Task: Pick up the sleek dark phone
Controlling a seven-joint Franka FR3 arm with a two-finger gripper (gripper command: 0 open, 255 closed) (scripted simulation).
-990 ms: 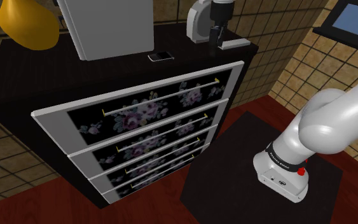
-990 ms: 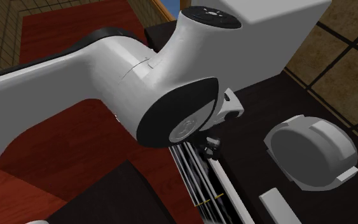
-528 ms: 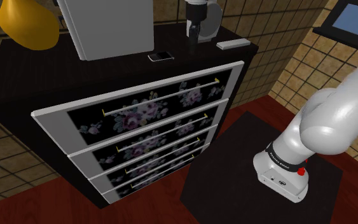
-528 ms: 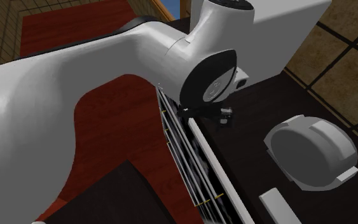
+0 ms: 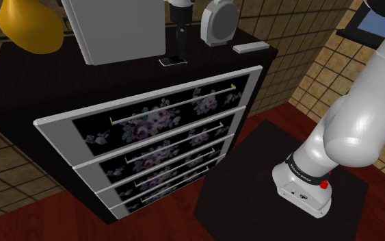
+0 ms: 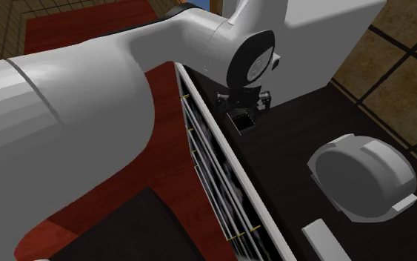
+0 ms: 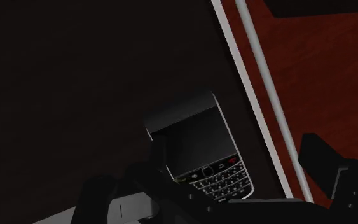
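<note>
Phone [image 5: 172, 61] lies flat near the front edge of the dresser [image 5: 61, 75] top, just in front of a grey box [image 5: 119, 27]. The gripper [image 5: 180, 46] hangs right above it. Second exterior view: phone directly under the gripper, round grey object [image 6: 362, 182] well apart. Wrist view: fingers [image 7: 336, 172] spread apart, empty, with the keypad end between them. Best to centre on the narrow sides, drop straight and close fully before lifting. The thin body could slip.

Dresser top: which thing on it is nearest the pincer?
The dark keypad phone, just below the pincer; the grey round object and grey bar lie farther.
</note>
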